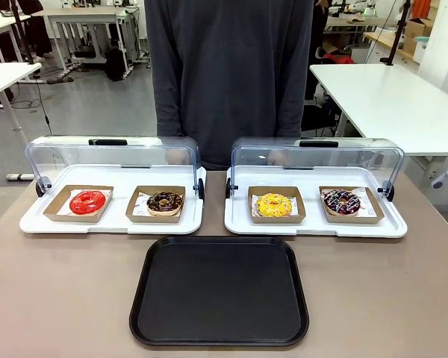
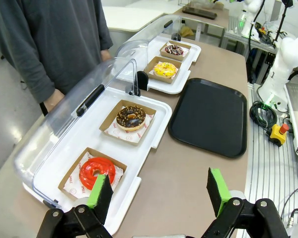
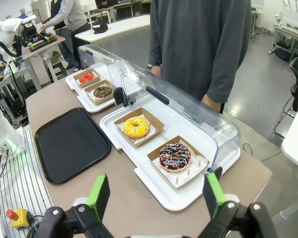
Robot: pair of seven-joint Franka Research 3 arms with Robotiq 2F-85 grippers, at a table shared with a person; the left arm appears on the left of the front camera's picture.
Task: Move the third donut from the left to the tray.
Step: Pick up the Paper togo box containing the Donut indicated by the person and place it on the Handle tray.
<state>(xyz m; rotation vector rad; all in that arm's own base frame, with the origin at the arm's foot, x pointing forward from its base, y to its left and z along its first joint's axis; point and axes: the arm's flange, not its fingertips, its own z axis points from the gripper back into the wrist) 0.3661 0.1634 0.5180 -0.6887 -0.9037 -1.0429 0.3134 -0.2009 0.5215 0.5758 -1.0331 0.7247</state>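
Pick not yet begun: left hand (image 2: pixel 159 191) and right hand (image 3: pixel 156 196) both open, empty. Next move: grasp the yellow donut (image 1: pixel 273 203) second from the right and carry it to the near tray (image 1: pixel 220 291).

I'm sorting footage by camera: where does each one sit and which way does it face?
Front view: fixed on the robot's side, facing across the black tray to the person.
Left wrist view: above the left end of the table, looking along the row from the red donut; left fingers open below.
Right wrist view: above the right end, past the sprinkled chocolate donut; right fingers open below.
All share the yellow donut.
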